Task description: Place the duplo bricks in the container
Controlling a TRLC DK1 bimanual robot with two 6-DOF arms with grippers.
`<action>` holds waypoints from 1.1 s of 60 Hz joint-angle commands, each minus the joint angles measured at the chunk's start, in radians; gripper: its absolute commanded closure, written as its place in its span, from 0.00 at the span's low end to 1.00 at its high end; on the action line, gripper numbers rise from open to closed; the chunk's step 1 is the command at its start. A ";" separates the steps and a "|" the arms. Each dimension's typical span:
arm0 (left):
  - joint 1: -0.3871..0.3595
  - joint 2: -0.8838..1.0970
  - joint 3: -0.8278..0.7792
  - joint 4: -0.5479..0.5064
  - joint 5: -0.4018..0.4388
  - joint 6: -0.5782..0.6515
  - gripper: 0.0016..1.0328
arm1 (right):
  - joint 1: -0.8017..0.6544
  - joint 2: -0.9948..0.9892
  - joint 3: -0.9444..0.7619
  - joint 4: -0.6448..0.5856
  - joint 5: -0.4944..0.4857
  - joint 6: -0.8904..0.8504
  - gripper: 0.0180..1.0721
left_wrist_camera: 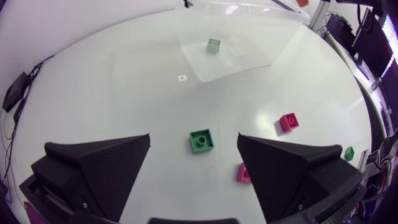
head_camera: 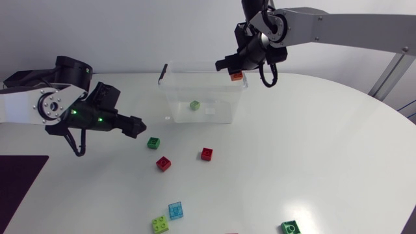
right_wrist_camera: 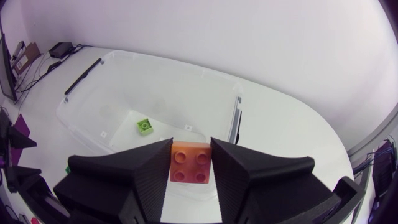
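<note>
A: What could go wrong from here?

B: The right claw (right_wrist_camera: 191,147) pinches the orange brick (right_wrist_camera: 191,165) from two sides, above the container (head_camera: 162,73) at its corner rim, not its middle. Released there, it may clip the rim and bounce onto the counter (head_camera: 312,143).

A: And the left claw (left_wrist_camera: 194,135)?

B: Spread, touching nothing. A green brick (left_wrist_camera: 201,140) lies between its fingers, in front of the container; a skewed descent could nudge it away.

The head camera looks down on the whole table (head_camera: 312,156). The left wrist camera sits low, facing across toward the container (left_wrist_camera: 286,37). The right one hangs close over it, peering in. All three share its light green brick (right_wrist_camera: 145,126).
</note>
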 commanded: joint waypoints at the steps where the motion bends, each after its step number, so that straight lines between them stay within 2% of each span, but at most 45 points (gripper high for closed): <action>1: -0.014 0.056 -0.016 0.018 0.016 0.008 0.05 | -0.015 0.030 0.018 0.028 0.013 -0.008 0.72; 28: -0.097 0.251 0.030 0.067 0.014 -0.042 0.05 | -0.012 0.054 -0.068 0.243 0.042 -0.072 0.70; 29: -0.098 0.255 0.031 0.069 0.014 -0.044 0.05 | -0.012 0.059 -0.063 0.242 0.045 -0.072 0.68; 34: -0.100 0.280 0.034 0.099 0.013 -0.059 0.05 | -0.007 0.066 -0.069 0.252 0.065 -0.075 0.41; 40: -0.100 0.317 0.045 0.136 -0.006 -0.065 0.05 | -0.006 0.051 -0.081 0.255 0.073 -0.078 0.15; 44: -0.104 0.334 0.056 0.155 -0.019 -0.069 0.05 | -0.006 0.019 -0.098 0.257 0.073 -0.078 0.09; 54: -0.115 0.367 0.073 0.188 -0.062 -0.070 0.06 | 0.000 -0.081 -0.178 0.254 0.073 -0.078 0.09; 59: -0.118 0.375 0.079 0.188 -0.070 -0.070 0.18 | 0.016 -0.141 -0.239 0.223 0.073 -0.074 0.09; 66: -0.130 0.395 0.085 0.187 -0.076 -0.081 0.45 | 0.040 -0.233 -0.356 0.208 0.067 -0.077 0.09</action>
